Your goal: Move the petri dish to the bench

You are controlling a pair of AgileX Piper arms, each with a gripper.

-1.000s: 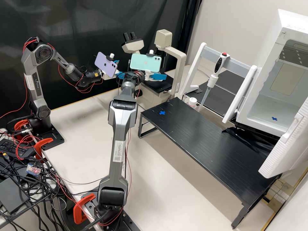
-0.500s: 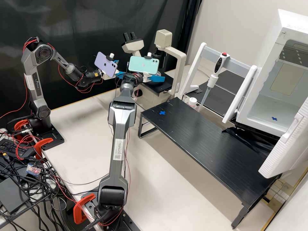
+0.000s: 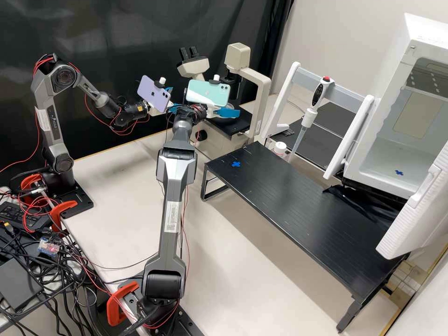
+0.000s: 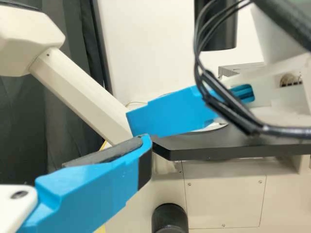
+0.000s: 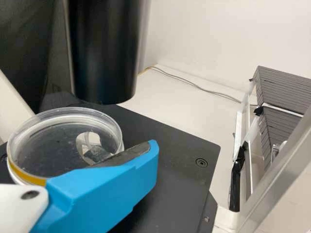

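In the high view my left gripper (image 3: pixel 171 99) stands beside the microscope, fingers apart and empty; my right gripper (image 3: pixel 227 113) is over the microscope stage. The left wrist view has my left gripper (image 4: pixel 142 150) low in front, one finger showing, and farther off a blue finger (image 4: pixel 170 114) of the right gripper above the stage edge. A clear round petri dish (image 5: pixel 63 145) sits on the black stage (image 5: pixel 180 150) in the right wrist view. One finger of my right gripper (image 5: pixel 150 150) overlaps the dish's near side; contact is unclear. The black bench (image 3: pixel 289 196) bears a blue cross.
The microscope (image 3: pixel 261 84) has an arched arm and a black cylinder (image 5: pixel 107 48) above the stage. A pipette (image 3: pixel 309 116) hangs on a white stand, with a small white bottle (image 3: pixel 280 149) near it. The open white incubator (image 3: pixel 401 140) is at the right.
In the high view my right gripper and its teal phone have shifted a little to the left, mostly in the first half second. The left arm stays where it was.
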